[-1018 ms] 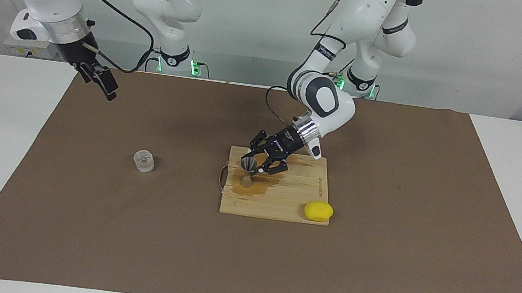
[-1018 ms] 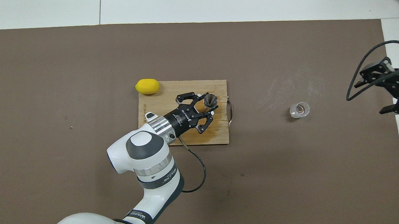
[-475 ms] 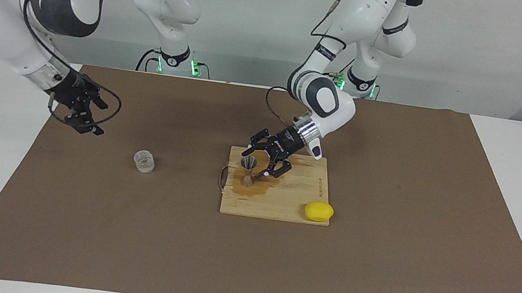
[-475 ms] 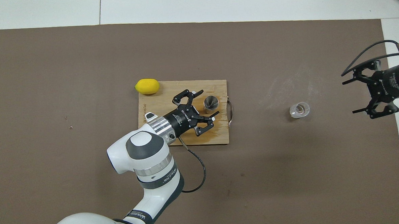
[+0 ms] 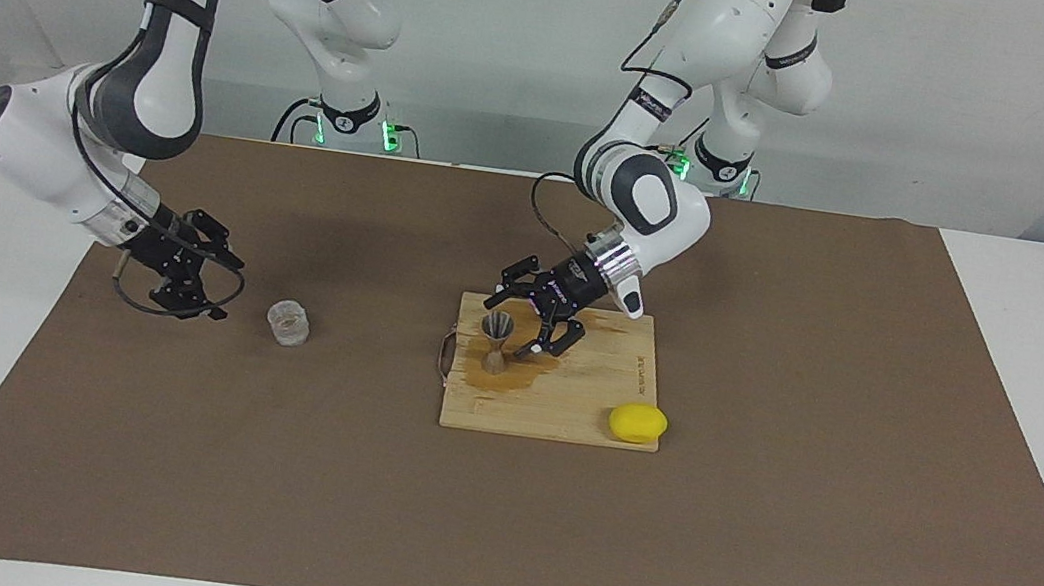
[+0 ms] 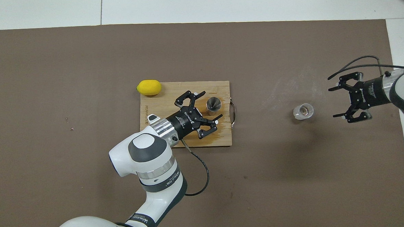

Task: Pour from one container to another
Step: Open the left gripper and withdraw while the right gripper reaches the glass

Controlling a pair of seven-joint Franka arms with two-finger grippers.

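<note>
The glass cup (image 5: 287, 323) (image 6: 303, 111) is small, short and clear with thick walls. It stands upright on the brown mat (image 5: 258, 460) toward the right arm's end of the worktop. The steel jigger (image 5: 496, 341) (image 6: 213, 104) is hourglass-shaped and silver-grey. It stands upright on the wooden board (image 5: 567, 410) (image 6: 162, 135), near the board's handle end, beside a wet stain.

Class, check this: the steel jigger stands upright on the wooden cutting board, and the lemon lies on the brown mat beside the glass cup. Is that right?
Not quite. The jigger does stand upright on the cutting board, but the lemon lies at the board's corner toward the left arm's end, not beside the glass cup. The cup stands alone on the brown mat. The facing view shows it.
</note>
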